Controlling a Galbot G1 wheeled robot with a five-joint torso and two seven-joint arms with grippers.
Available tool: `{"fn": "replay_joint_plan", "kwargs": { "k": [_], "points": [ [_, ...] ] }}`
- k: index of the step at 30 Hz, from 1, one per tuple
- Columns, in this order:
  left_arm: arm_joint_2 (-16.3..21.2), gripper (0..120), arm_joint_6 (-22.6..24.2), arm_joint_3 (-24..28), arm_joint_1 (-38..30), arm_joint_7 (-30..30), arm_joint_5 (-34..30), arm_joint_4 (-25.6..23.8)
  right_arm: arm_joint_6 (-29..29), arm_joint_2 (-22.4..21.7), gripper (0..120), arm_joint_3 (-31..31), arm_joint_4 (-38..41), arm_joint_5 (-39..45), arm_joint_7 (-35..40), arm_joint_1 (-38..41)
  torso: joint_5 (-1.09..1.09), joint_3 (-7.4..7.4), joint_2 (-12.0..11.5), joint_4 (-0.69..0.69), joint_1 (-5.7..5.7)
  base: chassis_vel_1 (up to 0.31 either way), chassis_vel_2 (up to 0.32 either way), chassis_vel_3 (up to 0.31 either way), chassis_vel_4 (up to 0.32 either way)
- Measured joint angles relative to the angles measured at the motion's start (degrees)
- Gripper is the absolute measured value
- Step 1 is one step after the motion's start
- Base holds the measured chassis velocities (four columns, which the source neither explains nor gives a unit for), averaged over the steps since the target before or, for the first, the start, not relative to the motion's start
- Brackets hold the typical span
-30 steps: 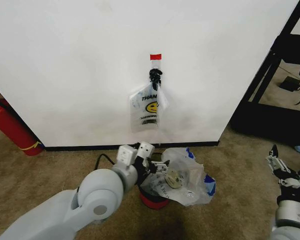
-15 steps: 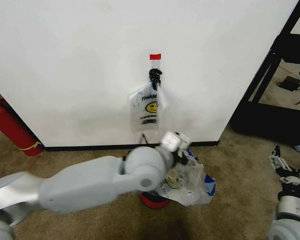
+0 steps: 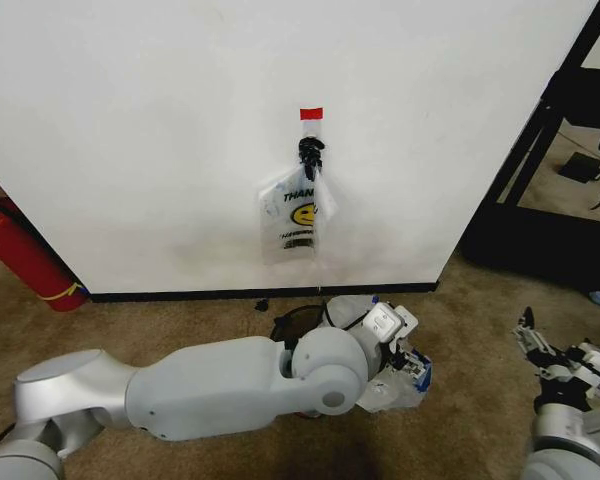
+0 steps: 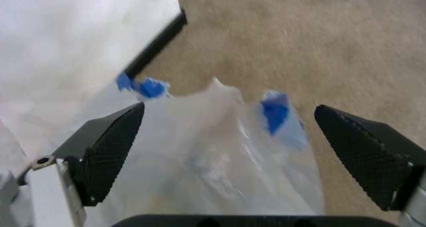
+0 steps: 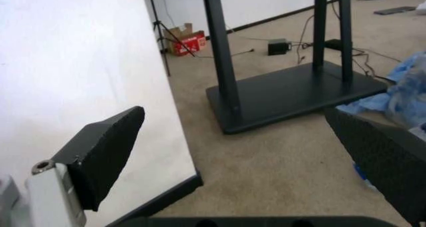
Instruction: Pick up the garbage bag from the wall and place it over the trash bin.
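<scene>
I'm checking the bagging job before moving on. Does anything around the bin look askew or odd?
Yes. The garbage bag sits bunched and lopsided on the trash bin, slumped to the robot's right with the rim's left side bare. The left tool, open, is at the bag. The right tool moves down, open, well above the floor.

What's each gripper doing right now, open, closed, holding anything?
Left gripper: open, fingers spread over the garbage bag, not clamped on it.
Right gripper: open, empty, moving on the robot's right above the carpet.
</scene>
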Motion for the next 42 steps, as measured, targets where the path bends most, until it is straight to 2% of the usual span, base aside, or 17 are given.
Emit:
{"fn": "replay_joint_plan", "kwargs": {
  "k": [7, 14, 18, 19, 21, 22, 23, 29, 33, 38, 42],
  "points": [
    [0.7, 86, -0.9, -0.2, 2.3, 2.8, 3.3, 0.7, 0.0, 0.1, 100, -1.2, 0.2, -0.8, 0.0, 0.2, 0.00, 0.00, 0.0, 0.00, 0.00, 0.000, 0.000, 0.000, 0.000],
    [1.1, 57, -1.5, -0.3, 3.7, 3.5, 4.1, 1.1, 0.0, 0.3, 100, -1.9, 1.1, -1.3, 0.0, -0.1, 0.00, 0.00, 0.0, 0.00, 0.00, 0.000, 0.000, 0.000, 0.000],
    [0.9, 48, -2.0, -0.3, 3.7, 3.6, 4.6, 1.7, 0.0, 0.4, 100, -1.9, 1.3, -1.3, 0.0, -0.2, 0.00, 0.00, 0.0, -0.01, 0.00, 0.000, 0.000, 0.000, 0.000],
    [0.8, 41, -2.3, -0.3, 3.6, 3.8, 4.8, 2.1, 0.1, 0.4, 100, -1.9, 1.4, -1.3, 0.0, -0.3, 0.00, 0.00, 0.0, -0.01, 0.00, 0.000, 0.000, 0.000, 0.000],
    [0.8, 36, -2.5, -0.3, 3.5, 3.9, 4.9, 2.4, 0.2, 0.5, 100, -1.9, 1.4, -1.3, 0.0, -0.4, 0.01, 0.00, 0.0, -0.01, 0.00, 0.000, 0.000, 0.000, 0.000],
    [0.7, 29, -2.6, -0.3, 3.5, 3.9, 4.9, 2.5, 0.2, 0.5, 100, -1.8, 1.4, -1.3, -0.1, -0.5, 0.01, 0.00, 0.0, -0.01, 0.00, 0.000, 0.000, 0.000, 0.000],
    [0.7, 29, -2.6, -0.3, 3.5, 3.9, 4.9, 2.5, 0.2, 0.5, 100, -1.8, 1.4, -1.3, -0.1, -0.5, 0.01, 0.00, 0.0, -0.01, 0.00, 0.000, 0.000, 0.000, 0.000],
    [1.1, 2, -3.1, -0.5, 4.5, 4.2, 5.6, 2.8, 0.4, 0.5, 100, -2.0, 1.1, -1.3, -0.3, -0.5, 0.01, 0.00, 0.0, -0.01, 0.00, 0.000, 0.000, 0.000, 0.000],
    [1.8, 0, -3.7, -1.2, 5.2, 4.1, 6.2, 2.8, 0.4, 0.3, 100, -2.5, 0.9, -1.3, -0.3, -0.2, 0.01, 0.00, 0.0, -0.01, 0.00, 0.000, 0.000, 0.000, 0.000],
    [4.5, 0, -4.0, -4.1, 8.1, 4.4, 6.5, 0.7, -0.7, -0.6, 100, -4.4, 1.0, -0.6, -0.4, -0.3, 0.01, 0.00, 0.0, -0.01, 0.00, 0.000, 0.000, 0.000, 0.000],
    [7.7, 0, -4.5, -7.8, 11.9, 5.4, 7.5, -1.5, -5.6, -3.2, 100, -7.2, 2.2, 2.0, -2.3, -0.5, 0.00, 0.00, 0.0, -0.01, 0.00, 0.000, 0.000, 0.000, 0.000]
  ]
}}
